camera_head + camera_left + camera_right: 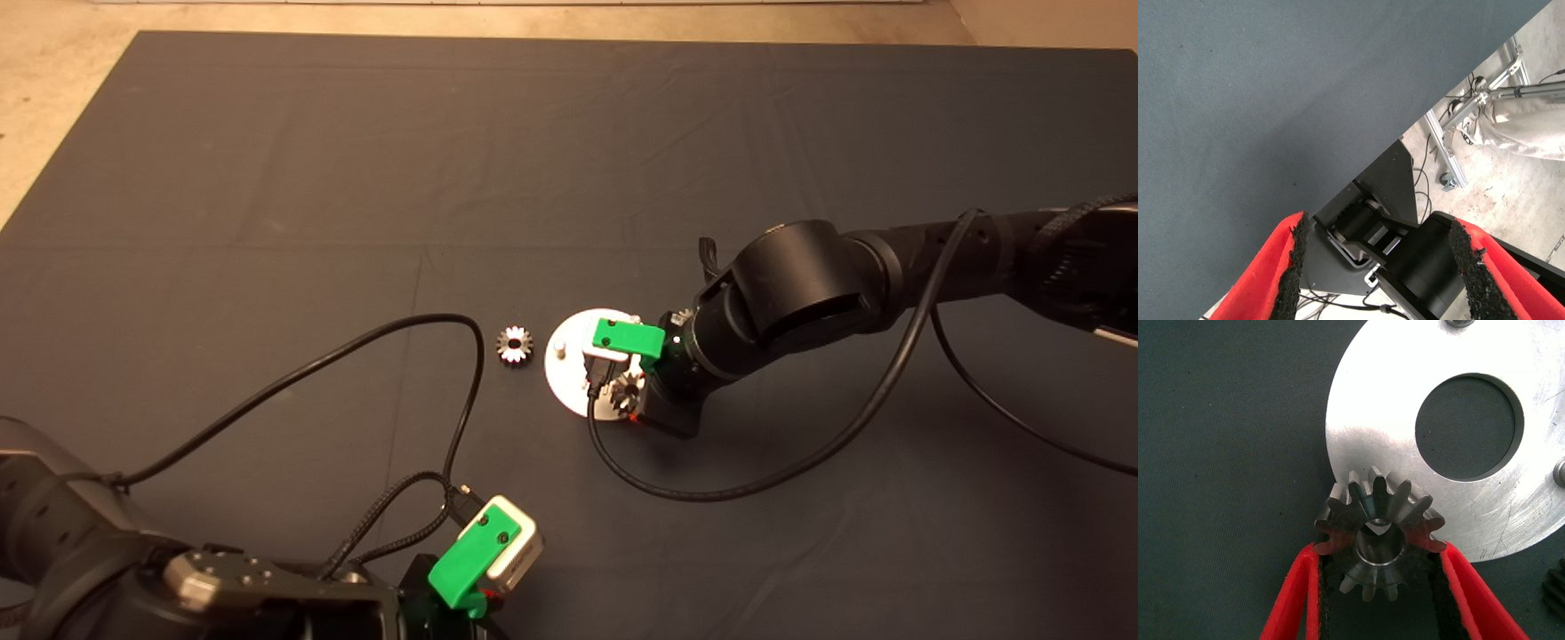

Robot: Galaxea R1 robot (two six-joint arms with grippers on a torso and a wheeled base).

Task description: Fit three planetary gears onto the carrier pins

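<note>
The silver disc [569,373] lies mid-mat with its carrier pins, one [559,347] upright near its left rim. The right wrist view shows the disc [1391,407], its central hole and two pins [1559,472] at the rim. My right gripper [1379,553] is shut on a planetary gear [1378,520], held over the disc's edge. In the head view this gear [628,389] sits at the disc's lower right. A second gear [514,344] lies on the mat left of the disc. A third gear [683,316] peeks out beside the right wrist. My left gripper [1378,227] is open and parked at the lower left.
Black cables [444,373] loop over the mat from the left arm and under the right arm [800,284]. The left wrist view shows the mat's edge, the robot's base and an aluminium frame [1451,153] on the floor.
</note>
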